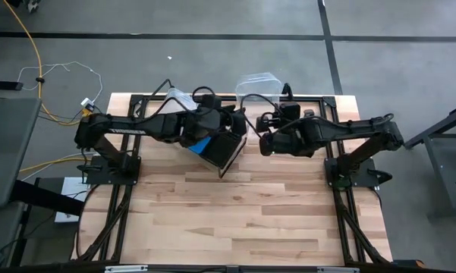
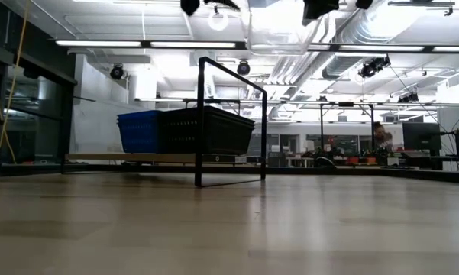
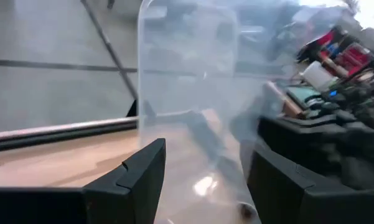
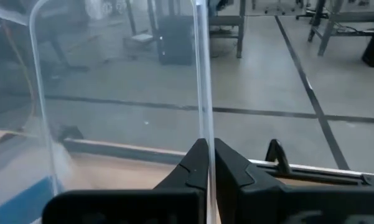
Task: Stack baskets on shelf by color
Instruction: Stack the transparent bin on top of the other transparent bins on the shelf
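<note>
My right gripper holds up a clear basket near the table's far edge. My left gripper (image 1: pixel 197 97) (image 3: pixel 205 155) has this clear basket (image 1: pixel 178 97) (image 3: pixel 187 93) between its fingers. My right gripper (image 1: pixel 283 95) (image 4: pixel 206 146) is shut on the same clear basket (image 1: pixel 262 82) (image 4: pixel 118 93), which shows high in the low view (image 2: pixel 279 30). A blue basket (image 1: pixel 202 144) (image 2: pixel 141 130) and a black slatted basket (image 1: pixel 228 149) (image 2: pixel 210 130) sit side by side on the wood panel of the shelf (image 2: pixel 199 92). My left gripper has the clear basket's lower part (image 3: pixel 202 186) standing in the gap between its two fingers, which point toward the table's far edge. The fingers themselves hide where they touch it. The basket is off the table and rises upright past the fingers. My right gripper pinches one thin side wall of the clear basket at its edge (image 4: pixel 203 130) between both fingers, a single layer. The fingers point toward the table's far edge. The basket is lifted clear, and its body extends to one side of the fingers.
Both arms crowd the middle of the table's far side, with the black basket just below them. The right arm (image 3: pixel 336 93) is close beside the left gripper. The shelf's thin black frame stands over the blue and black baskets. Bare wood stretches across the near half (image 1: pixel 235 220).
</note>
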Motion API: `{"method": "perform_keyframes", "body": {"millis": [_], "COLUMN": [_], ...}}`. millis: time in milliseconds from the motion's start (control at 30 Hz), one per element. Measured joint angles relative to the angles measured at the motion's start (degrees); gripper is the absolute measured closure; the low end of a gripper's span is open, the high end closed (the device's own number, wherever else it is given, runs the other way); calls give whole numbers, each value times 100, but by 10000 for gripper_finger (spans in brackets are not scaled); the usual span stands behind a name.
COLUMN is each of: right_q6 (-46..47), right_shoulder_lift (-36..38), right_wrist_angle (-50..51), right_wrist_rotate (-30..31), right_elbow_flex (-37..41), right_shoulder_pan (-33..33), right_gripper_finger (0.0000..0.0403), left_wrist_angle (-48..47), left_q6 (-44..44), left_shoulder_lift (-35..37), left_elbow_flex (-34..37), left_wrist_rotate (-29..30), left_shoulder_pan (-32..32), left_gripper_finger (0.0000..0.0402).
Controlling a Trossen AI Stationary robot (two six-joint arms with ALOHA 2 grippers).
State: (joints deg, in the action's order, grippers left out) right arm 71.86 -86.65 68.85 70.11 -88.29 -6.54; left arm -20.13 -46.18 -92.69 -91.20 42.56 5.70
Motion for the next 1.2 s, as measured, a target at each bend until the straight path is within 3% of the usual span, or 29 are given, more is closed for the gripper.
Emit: {"method": "perform_keyframes", "body": {"millis": [333,467,733,967,1067,1200], "right_q6": [-241,-264,-300,-291,-290,-284], "right_shoulder_lift": [0,0,0,2,7,7], "right_wrist_angle": [-188,-264,-353,-465,-468,-466], "right_wrist_rotate": [-9,33,116,204,-55,-285], "right_elbow_flex": [2,2,2,-2,-112,-375], "right_shoulder_pan": [-56,-95,-132,-212,-213,-222], "right_gripper_finger": [403,403,403,400,377,308], "left_wrist_angle": [15,-11,-64,-90,-174,-165], "left_q6": [89,138,504,728,656,652], "left_shoulder_lift": [-118,-118,-122,-122,-122,-122], "left_elbow_flex": [-5,-5,0,0,0,0], "left_wrist_rotate": [-26,5,103,71,72,125], "left_shoulder_pan": [247,351,471,531,528,524], "left_gripper_finger": [216,257,385,399,400,401]}}
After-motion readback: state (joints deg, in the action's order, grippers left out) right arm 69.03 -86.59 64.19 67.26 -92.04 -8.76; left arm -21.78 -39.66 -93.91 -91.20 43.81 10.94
